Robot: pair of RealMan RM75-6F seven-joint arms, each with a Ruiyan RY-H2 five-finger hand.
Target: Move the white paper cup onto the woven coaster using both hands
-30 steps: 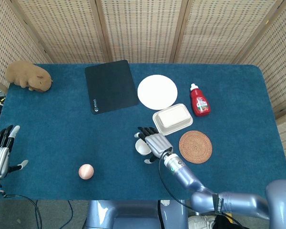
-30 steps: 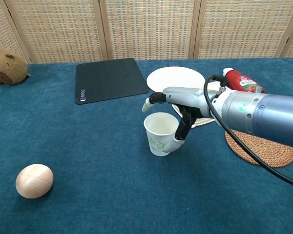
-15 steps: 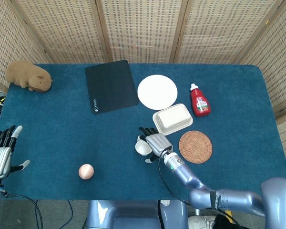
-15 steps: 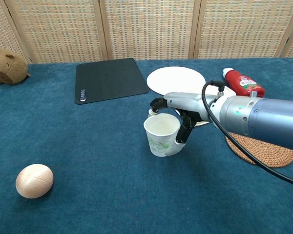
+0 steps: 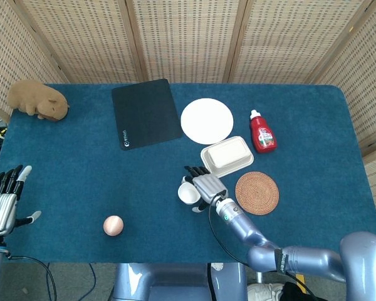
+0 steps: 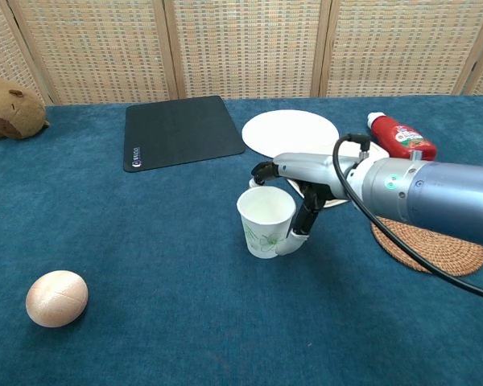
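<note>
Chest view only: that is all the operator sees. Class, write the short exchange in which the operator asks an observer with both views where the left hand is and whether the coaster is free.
Operator: I can't find the left hand. Where is it?
Observer: The head view shows the left hand at the left edge of the table, fingers spread, holding nothing, far from the white paper cup.
Operator: The arm covers part of the woven coaster. Is anything on it?
Observer: No. The head view shows the whole woven coaster, bare, just right of the right hand at the cup.
</note>
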